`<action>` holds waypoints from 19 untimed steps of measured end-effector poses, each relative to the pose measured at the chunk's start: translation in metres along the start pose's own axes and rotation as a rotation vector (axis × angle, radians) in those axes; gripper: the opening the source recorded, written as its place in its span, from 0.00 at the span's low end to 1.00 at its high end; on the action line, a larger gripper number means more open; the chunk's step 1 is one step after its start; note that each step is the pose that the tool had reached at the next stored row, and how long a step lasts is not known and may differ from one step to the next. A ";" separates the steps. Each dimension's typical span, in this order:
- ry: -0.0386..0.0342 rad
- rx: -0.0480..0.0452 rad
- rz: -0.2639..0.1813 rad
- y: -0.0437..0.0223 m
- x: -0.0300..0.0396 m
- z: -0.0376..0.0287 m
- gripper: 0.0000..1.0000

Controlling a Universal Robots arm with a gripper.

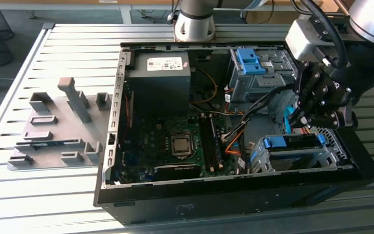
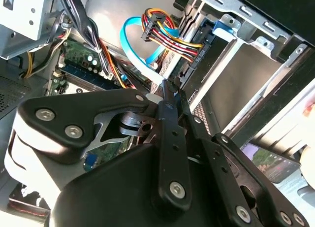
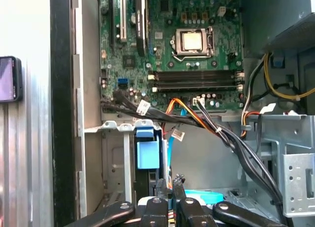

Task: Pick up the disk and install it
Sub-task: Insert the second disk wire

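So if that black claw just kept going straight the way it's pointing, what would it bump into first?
Probably the bundle of red, yellow and black wires with the light blue flat cable beside it, ahead of the black gripper in the second wrist view. Depth is unclear, so the grey metal drive bay could come first.

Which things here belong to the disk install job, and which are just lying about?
Belongs to the job: the gripper; the disk in its blue carrier, sitting in the drive cage below the gripper; the open computer case.

Just lying about: the grey fixture plate on the table; the power supply; the blue bracket on the far bay.
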State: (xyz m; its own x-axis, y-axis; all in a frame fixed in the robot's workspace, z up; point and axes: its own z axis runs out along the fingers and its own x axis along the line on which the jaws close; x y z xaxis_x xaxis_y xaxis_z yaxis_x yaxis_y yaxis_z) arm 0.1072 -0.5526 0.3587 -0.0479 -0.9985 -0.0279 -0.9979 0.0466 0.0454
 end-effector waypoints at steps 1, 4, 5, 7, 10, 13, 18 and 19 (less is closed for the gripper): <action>-0.0001 0.0000 0.000 -0.0002 0.0000 0.0003 0.16; -0.0103 -0.0006 0.000 -0.0008 0.0013 0.0026 0.16; -0.0155 -0.0008 -0.001 -0.0011 0.0026 0.0038 0.16; -0.0201 -0.0010 -0.001 -0.0012 0.0049 0.0051 0.16; -0.0212 -0.0011 -0.001 -0.0013 0.0052 0.0053 0.16; -0.0212 -0.0011 -0.001 -0.0013 0.0052 0.0053 0.16; -0.0488 -0.0025 -0.002 -0.0015 0.0066 0.0060 0.16; -0.0552 -0.0029 -0.003 -0.0018 0.0075 0.0063 0.16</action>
State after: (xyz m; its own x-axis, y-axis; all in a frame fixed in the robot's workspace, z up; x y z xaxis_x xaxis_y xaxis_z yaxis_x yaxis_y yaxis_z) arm 0.1084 -0.5600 0.3521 -0.0478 -0.9954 -0.0831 -0.9979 0.0439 0.0481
